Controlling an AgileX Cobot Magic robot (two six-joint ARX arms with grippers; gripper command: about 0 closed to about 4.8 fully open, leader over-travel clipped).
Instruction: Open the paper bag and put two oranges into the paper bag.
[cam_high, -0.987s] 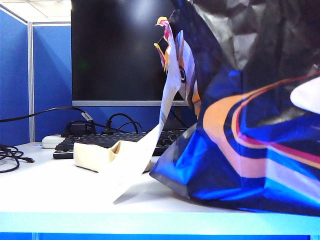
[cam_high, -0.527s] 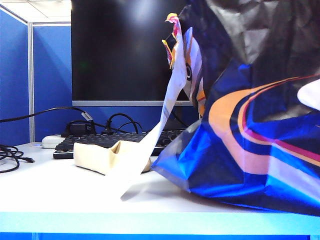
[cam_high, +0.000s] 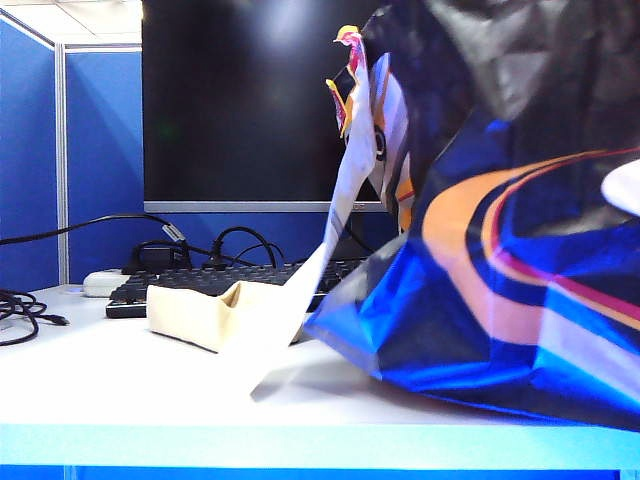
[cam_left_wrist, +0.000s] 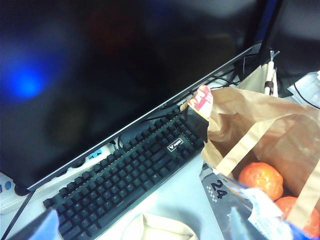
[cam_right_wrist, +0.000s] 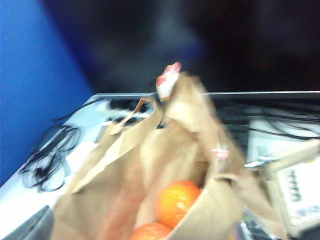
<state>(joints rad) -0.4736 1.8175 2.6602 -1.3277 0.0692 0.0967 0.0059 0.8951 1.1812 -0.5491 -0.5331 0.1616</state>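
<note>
1. The paper bag (cam_high: 500, 290) stands on the right of the white desk (cam_high: 110, 385), glossy blue and black outside, plain brown inside. It towers over the low cream tray (cam_high: 200, 312) beside it, and its white side panel runs down to the desk in front of the tray.
2. Both oranges (cam_left_wrist: 261, 179) already lie at the bottom of the open bag; the right wrist view shows the same pair (cam_right_wrist: 177, 201) from above the mouth.
3. The left gripper shows only as blurred fingertips at the bottom of its wrist view; its camera looks down past the black keyboard (cam_left_wrist: 125, 172) and monitor (cam_left_wrist: 100, 75) from beside the bag's rim. With its fingertips partly in sight, I judge them spread wide and empty.
4. The right gripper hovers above the bag mouth, fingers also partly in sight; they are wide open.
5. The bag looks light, crinkly and slippery outside, easily tipped. I'd pinch a rim fold or the flat handle strip, not the glossy wall.
6. The oranges seem firm and smooth, likely to roll.
</note>
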